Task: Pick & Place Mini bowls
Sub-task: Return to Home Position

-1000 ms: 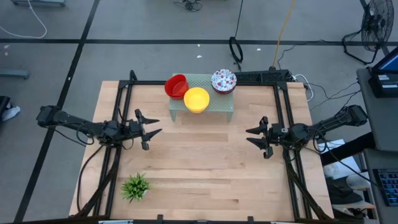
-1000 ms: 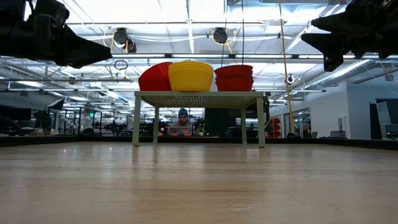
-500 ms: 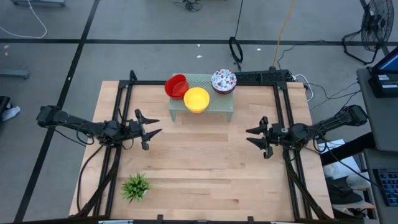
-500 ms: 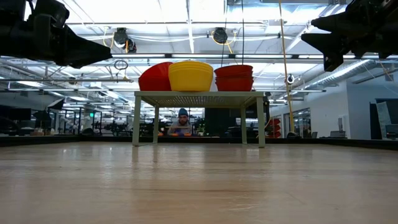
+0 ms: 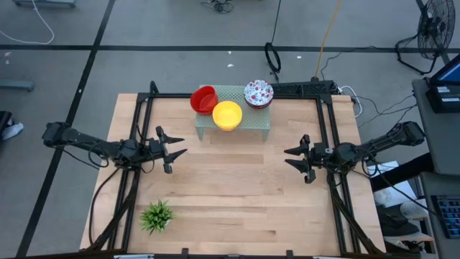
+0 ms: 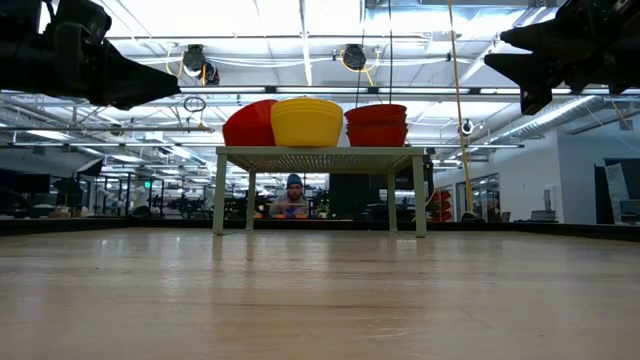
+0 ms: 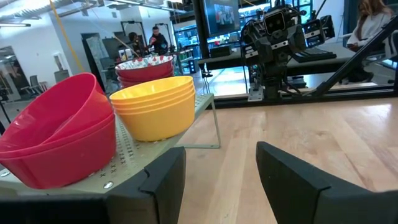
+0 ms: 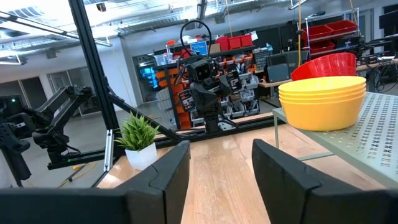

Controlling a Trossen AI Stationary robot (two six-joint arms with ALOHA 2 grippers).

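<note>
Three stacks of mini bowls stand on a small pale green perforated stand at the table's far middle: red, yellow, and white with red speckles. In the low view the red, yellow and speckled stacks rest on the stand top. My left gripper hovers open at the left side, above the table. My right gripper hovers open at the right side. Both point toward the table's middle and hold nothing.
A small spiky green plant in a white pot stands near the table's near left corner. Black frame rails run along the left and right sides. Bare wood lies between the two grippers. A person sits in the room behind.
</note>
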